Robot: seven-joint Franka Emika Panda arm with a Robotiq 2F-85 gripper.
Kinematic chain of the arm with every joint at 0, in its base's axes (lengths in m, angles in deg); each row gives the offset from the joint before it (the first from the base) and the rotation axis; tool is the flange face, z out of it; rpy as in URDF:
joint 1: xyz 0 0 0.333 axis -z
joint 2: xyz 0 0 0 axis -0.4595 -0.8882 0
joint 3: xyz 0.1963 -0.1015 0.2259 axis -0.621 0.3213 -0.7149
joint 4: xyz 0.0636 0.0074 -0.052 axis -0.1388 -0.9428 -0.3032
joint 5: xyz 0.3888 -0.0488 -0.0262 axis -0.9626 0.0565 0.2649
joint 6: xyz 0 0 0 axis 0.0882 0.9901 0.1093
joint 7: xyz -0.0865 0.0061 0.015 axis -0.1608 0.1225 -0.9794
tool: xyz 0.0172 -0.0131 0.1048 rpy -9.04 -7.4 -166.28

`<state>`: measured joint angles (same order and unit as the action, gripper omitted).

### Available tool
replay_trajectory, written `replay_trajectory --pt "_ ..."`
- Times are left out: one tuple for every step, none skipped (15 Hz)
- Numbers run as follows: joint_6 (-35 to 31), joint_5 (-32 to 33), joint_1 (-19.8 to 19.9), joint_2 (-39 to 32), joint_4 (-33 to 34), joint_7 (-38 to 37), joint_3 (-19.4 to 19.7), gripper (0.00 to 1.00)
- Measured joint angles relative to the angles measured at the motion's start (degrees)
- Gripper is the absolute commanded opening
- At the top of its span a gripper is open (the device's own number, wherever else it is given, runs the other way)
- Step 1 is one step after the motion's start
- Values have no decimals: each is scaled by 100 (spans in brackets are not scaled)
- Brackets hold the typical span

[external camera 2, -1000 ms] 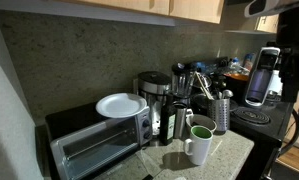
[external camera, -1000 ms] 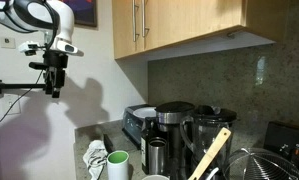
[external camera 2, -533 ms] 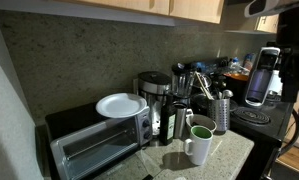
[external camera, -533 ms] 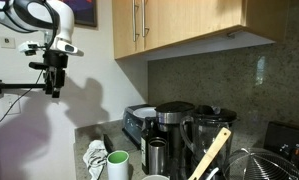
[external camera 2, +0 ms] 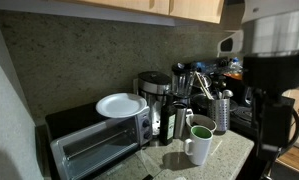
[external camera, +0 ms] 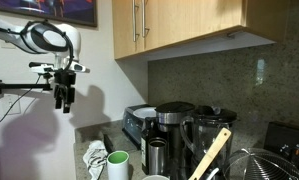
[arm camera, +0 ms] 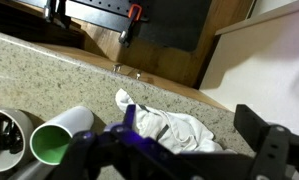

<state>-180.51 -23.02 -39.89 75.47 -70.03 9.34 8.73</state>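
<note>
In an exterior view my gripper (external camera: 62, 103) hangs high in the air, with the crumpled white cloth (external camera: 96, 155) well below it and off to one side, a green-lined mug (external camera: 118, 166) just beside that cloth. In an exterior view the arm (external camera 2: 261, 45) looms close and blurred, so I cannot read the fingers there, and the mug (external camera 2: 200, 146) stands near the coffee maker (external camera 2: 152, 90). In the wrist view the fingers (arm camera: 272, 150) stand wide apart, holding nothing. The cloth (arm camera: 174, 128) lies on the granite counter (arm camera: 49, 65) straight beneath, between them, with the mug (arm camera: 59, 143) out past one finger.
</note>
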Motion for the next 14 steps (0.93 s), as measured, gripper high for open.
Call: replay_trajectory --pt "-358 0 -3 -155 -146 -35 -100 100" --pt "-720 3 -7 -306 -285 -113 -197 100" --pt "-1072 21 -9 -450 -412 -213 -285 100" --pt "-1406 44 -14 -581 -530 -329 -357 100" --pt "-1721 48 -28 -694 -643 -432 -405 100" --pt "-2038 50 -49 -798 -757 -542 -441 100" --pt "-2355 50 -81 -897 -869 -644 -472 100" --pt "-2665 50 -116 -995 -983 -744 -500 100" --pt "-2978 50 -162 -1092 -1096 -844 -522 100" --pt "-3309 51 -199 -1194 -1210 -985 -564 100" --pt "-3625 66 -225 -1290 -1317 -1119 -611 100" --pt "-3942 114 -238 -1391 -1421 -1261 -668 100" --pt "-4259 217 -241 -1496 -1519 -1451 -731 100" --pt "-4577 402 -232 -1608 -1605 -1709 -800 100"
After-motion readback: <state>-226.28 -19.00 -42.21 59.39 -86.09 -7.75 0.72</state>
